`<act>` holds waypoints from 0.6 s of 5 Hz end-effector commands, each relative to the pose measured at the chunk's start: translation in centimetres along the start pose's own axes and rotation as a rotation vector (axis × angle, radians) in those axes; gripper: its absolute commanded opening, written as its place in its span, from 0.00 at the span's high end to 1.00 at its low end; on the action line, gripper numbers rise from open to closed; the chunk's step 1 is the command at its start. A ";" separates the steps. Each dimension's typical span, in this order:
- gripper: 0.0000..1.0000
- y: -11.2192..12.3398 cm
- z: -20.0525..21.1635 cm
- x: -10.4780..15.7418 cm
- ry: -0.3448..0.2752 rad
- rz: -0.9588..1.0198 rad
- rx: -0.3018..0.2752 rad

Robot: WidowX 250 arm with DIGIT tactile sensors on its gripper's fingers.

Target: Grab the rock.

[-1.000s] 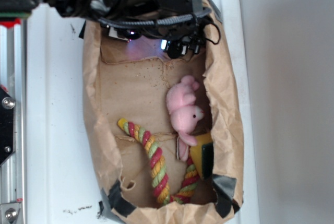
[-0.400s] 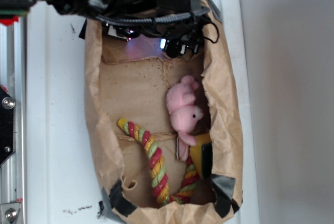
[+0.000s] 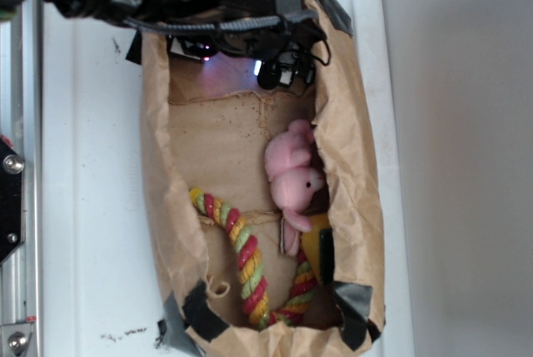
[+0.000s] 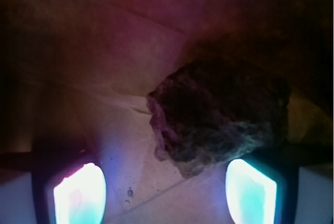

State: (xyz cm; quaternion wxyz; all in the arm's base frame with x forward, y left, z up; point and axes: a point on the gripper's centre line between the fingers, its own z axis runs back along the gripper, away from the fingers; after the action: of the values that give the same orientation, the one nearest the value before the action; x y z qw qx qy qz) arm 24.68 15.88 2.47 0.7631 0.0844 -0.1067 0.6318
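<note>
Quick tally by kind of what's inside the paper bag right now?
Rough dark grey-brown rock: 1
Pink plush bunny: 1
Red, yellow and green braided rope toy: 1
Yellow-and-green sponge: 1
Total: 4

The rock [image 4: 219,117] ahead of my gripper [image 4: 164,190] looks rough, matt and grainy. My fingertips [image 4: 78,192] are smooth, glowing pads. The brown paper bag [image 3: 354,157] is creased and matt, patched with dull grey tape [image 3: 354,299]. The bunny [image 3: 291,176] is soft pink plush; the rope [image 3: 246,261] is twisted fibre.
</note>
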 end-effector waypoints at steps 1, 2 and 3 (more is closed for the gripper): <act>0.00 2.3 0.8 3.0 -0.042 0.080 -0.005; 0.00 2.3 0.8 3.0 -0.042 0.080 -0.005; 0.00 1.5 2.3 1.0 -0.032 0.099 -0.010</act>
State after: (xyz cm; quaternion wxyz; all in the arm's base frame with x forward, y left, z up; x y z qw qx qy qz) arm 23.81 15.37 3.25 0.7447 0.0849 -0.1050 0.6535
